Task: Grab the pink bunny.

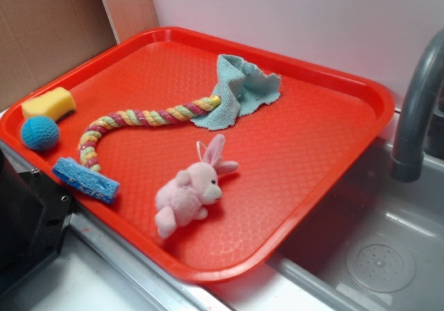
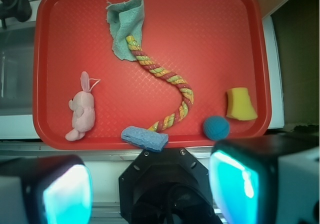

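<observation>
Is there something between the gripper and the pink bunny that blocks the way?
Nothing visible does. The pink bunny lies alone on bare red tray, apart from the rope and blue sponge. The gripper is open, back off the tray's near edge.

One bunny [image 1: 189, 191], one rope [image 1: 139, 120], one cloth [image 1: 239, 89], one ball [image 1: 39, 132], two sponges [image 1: 48, 103].

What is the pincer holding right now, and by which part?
Nothing. The pincer is open and away from the tray, with nothing between its fingers. The pink bunny lies untouched on the tray.
</observation>
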